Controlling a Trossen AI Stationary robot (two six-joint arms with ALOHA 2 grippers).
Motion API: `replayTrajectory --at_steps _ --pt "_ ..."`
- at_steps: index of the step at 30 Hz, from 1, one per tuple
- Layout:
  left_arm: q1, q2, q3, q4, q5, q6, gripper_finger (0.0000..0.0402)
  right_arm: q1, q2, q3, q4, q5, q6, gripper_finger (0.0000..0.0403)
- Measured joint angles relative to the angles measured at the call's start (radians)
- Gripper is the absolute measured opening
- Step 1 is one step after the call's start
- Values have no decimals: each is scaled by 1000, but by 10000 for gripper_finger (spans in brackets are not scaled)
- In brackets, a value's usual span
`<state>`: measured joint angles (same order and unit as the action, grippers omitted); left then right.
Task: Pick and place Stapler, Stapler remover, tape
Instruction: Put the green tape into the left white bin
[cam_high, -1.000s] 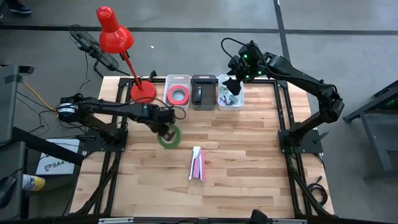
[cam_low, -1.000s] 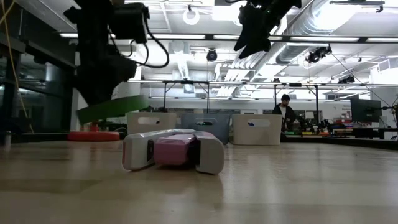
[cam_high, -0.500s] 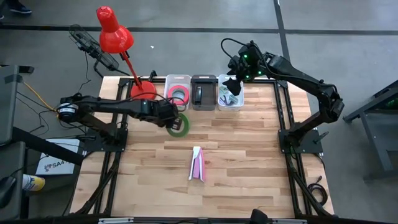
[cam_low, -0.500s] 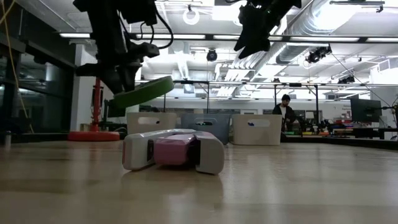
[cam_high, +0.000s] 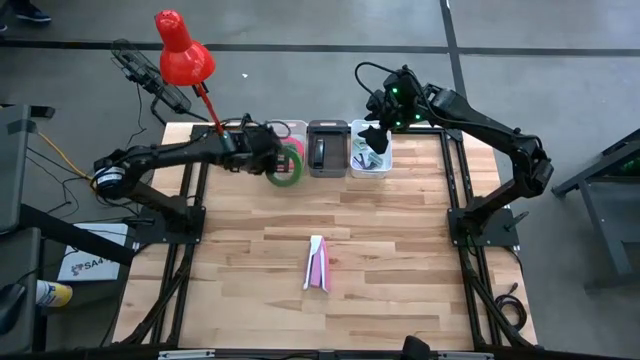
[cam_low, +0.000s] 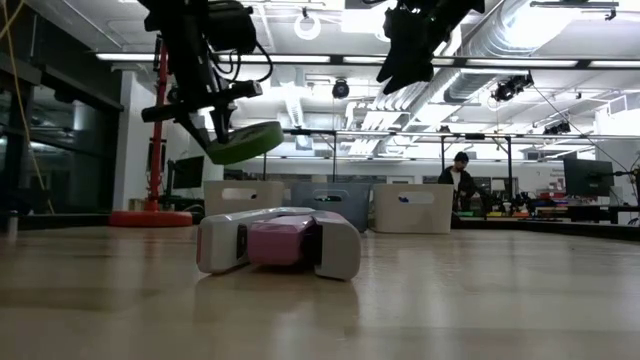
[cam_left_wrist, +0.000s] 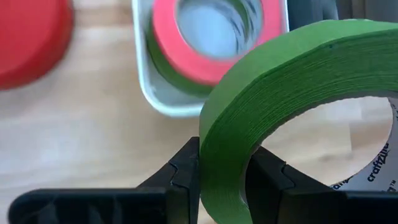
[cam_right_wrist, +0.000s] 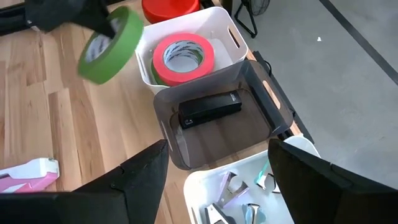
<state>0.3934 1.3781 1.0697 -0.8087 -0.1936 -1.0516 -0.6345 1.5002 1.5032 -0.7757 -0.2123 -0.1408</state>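
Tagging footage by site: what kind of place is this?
Probably a robotics lab or open workshop. Exposed ceiling ducts and strip lights run overhead, workbenches with monitors fill the background where a person stands, and the wooden table sits on a frame.

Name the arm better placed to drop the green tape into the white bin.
Left. Its claw is shut on the green tape beside the white bin. The right claw hangs empty over the far bin.
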Motion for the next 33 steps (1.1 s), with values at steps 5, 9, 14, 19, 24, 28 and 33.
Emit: replayTrajectory --at_steps 5,9,14,19,24,28,33 --pt "96 0 10 29 0 43 82 0 0 0 1 0 -12 266" --pt "162 0 12 92 17 73 82 0 0 0 2 0 -17 267" --pt "217 28 13 148 51 87 82 0 0 0 2 0 -17 267" --pt "251 86 12 193 82 103 82 0 0 0 2 0 -17 267" --pt "287 128 12 213 128 105 82 0 0 0 2 0 -16 266" --pt "309 146 12 214 153 96 82 0 0 0 2 0 -17 267" --pt "321 159 12 211 192 86 82 0 0 0 2 0 -17 267"
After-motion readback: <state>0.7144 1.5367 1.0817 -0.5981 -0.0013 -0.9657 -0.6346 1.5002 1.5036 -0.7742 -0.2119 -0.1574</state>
